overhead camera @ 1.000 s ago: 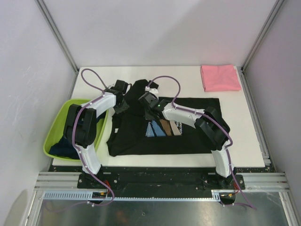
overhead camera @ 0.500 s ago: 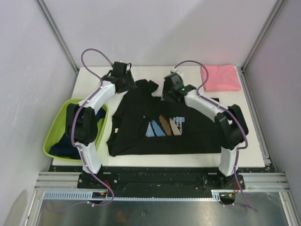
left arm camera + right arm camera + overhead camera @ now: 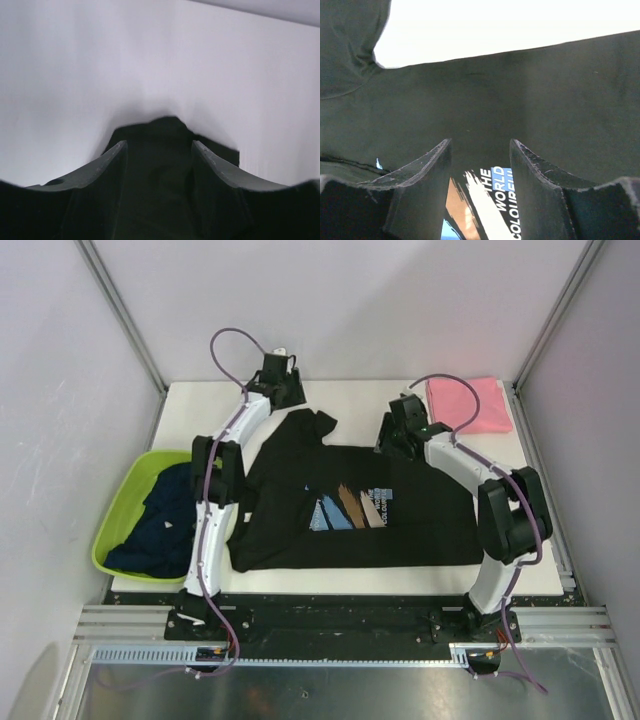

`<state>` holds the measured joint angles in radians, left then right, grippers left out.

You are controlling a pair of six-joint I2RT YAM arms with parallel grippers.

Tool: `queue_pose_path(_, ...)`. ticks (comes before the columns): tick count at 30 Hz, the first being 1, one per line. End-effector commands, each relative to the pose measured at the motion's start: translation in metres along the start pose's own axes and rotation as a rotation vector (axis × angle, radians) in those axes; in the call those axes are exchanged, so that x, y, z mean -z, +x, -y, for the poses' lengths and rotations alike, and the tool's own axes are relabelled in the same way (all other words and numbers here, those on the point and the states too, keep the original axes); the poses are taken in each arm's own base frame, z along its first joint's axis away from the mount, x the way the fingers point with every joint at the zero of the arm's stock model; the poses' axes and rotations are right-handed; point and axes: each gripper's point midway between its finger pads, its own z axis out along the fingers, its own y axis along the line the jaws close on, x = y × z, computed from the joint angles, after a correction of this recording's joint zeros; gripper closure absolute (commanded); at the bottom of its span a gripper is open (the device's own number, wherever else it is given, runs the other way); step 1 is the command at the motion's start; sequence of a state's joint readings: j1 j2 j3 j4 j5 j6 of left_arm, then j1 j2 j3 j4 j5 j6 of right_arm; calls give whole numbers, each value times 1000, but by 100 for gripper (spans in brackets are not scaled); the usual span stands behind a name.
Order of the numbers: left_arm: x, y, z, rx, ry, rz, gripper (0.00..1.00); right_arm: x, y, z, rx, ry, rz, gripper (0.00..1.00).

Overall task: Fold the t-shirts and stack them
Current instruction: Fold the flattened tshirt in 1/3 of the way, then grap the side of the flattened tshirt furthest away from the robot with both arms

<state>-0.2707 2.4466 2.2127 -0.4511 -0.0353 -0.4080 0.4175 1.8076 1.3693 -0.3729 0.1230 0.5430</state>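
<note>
A black t-shirt (image 3: 400, 530) with a blue, brown and white chest print (image 3: 350, 508) lies spread flat on the white table (image 3: 350, 395). My left gripper (image 3: 287, 390) hovers at the far side by the shirt's upper left sleeve (image 3: 305, 425). In the left wrist view the left gripper (image 3: 159, 145) is open, with black cloth (image 3: 162, 131) lying under it. My right gripper (image 3: 397, 433) is open over the shirt's far edge. In the right wrist view the right gripper (image 3: 480, 142) stands above the print (image 3: 490, 200). A folded pink t-shirt (image 3: 468, 405) lies at the far right. Dark navy t-shirts (image 3: 160, 525) fill the basin.
The lime-green basin (image 3: 115, 520) sits on the table's left end beside the left arm. Metal frame posts and grey walls close in the table on three sides. Purple cables loop above both wrists.
Both grippers were shut over the shirt's left half a second ago. They have opened, let go of the cloth and moved toward the far edge, apart from each other. The shirt lies as wide as before.
</note>
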Motion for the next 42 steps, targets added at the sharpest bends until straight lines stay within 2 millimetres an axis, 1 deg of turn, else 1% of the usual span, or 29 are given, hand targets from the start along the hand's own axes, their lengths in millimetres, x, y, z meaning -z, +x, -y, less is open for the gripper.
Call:
queue_pose_path(1,-19,-30,-1,-8,65,65,42,22,-29,7,-21,-48,75,47)
queue_pose_path(5,-37,-25,-6,16,88,65,44,24,-31,16,-25,-46,78,47)
queue_pose_path(11,-52,-2,-5,49,141,6,46,24,-34,23,-38,-46,78,46)
queue_pose_path(15,-53,4,-3,51,163,-10,47,20,-34,28,-46,-45,69,47)
queue_pose_path(21,-54,16,-1,59,191,-49,51,16,-38,42,-74,-28,66,47)
queue_pose_path(24,-53,20,-3,63,183,-59,52,17,-42,49,-86,-19,71,47)
queue_pose_path(28,-51,23,-5,62,180,-68,56,18,-45,56,-97,-11,74,47)
queue_pose_path(32,-51,25,-4,59,183,-74,64,19,-47,64,-103,1,75,47)
queue_pose_path(37,-51,25,-6,62,175,-74,80,17,-49,75,-122,21,74,47)
queue_pose_path(39,-51,22,-7,64,165,-65,88,16,-52,81,-133,33,80,47)
queue_pose_path(42,-50,13,-9,70,143,-36,96,14,-60,94,-161,57,103,47)
